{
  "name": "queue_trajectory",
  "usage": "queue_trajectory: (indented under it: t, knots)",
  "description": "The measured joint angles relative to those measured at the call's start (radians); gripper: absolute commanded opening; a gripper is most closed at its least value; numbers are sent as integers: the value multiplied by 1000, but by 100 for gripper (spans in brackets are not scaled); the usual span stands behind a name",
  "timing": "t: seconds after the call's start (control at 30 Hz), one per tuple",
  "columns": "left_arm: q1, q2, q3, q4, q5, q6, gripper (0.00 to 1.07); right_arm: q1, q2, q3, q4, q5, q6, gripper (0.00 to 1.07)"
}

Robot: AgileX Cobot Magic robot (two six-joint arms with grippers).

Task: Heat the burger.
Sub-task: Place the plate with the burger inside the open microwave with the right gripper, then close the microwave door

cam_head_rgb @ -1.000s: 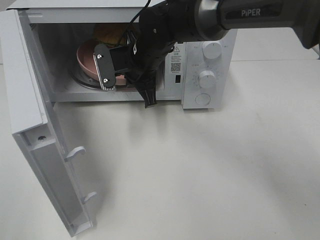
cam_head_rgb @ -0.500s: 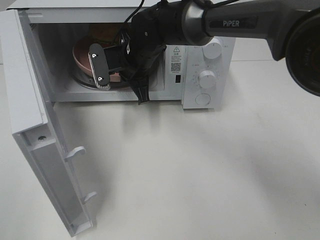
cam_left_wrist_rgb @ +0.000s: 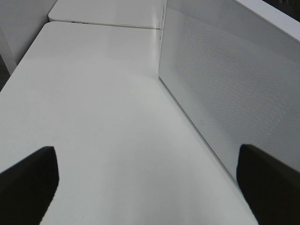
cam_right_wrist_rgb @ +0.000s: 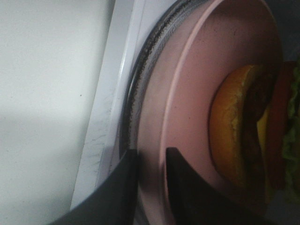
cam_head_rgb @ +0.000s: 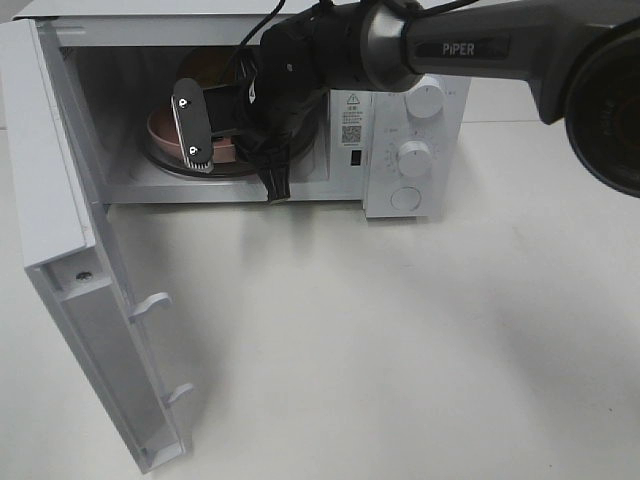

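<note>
The burger [cam_head_rgb: 205, 67] sits on a round pink plate [cam_head_rgb: 160, 128] inside the open microwave; only a golden piece of bun shows past the arm. In the right wrist view the burger [cam_right_wrist_rgb: 234, 136] lies on the plate [cam_right_wrist_rgb: 197, 93], which rests on the glass turntable [cam_right_wrist_rgb: 136, 79]. My right gripper [cam_head_rgb: 197, 140] reaches into the cavity. Its jaws [cam_right_wrist_rgb: 151, 159] straddle the plate's near rim, slightly parted, with a dark gap beside one finger [cam_right_wrist_rgb: 119, 192]. My left gripper [cam_left_wrist_rgb: 150, 187] is wide open and holds nothing, low over the table beside the microwave door [cam_left_wrist_rgb: 220, 93].
The microwave door [cam_head_rgb: 60, 200] is swung fully open toward the front left, with its latch hooks [cam_head_rgb: 150, 305] sticking out. The control panel with two knobs and a button [cam_head_rgb: 412, 155] is right of the cavity. White tabletop [cam_head_rgb: 400, 340] stretches in front.
My right arm has carried the plate with the burger deeper and to the left in the cavity and set it on the turntable. Its jaws have begun to part.
</note>
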Motion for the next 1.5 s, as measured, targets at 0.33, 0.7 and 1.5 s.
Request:
queue_trajectory:
  t: [0.33,0.7,1.5]
  knots:
    - [0,0,0,0,0,0,98,0,0,-2,0,48,42,45]
    - [0,0,0,0,0,0,98,0,-64,61,24,50,43,57]
    - [0,0,0,0,0,0,98,0,-287,395,30,-90,67,75]
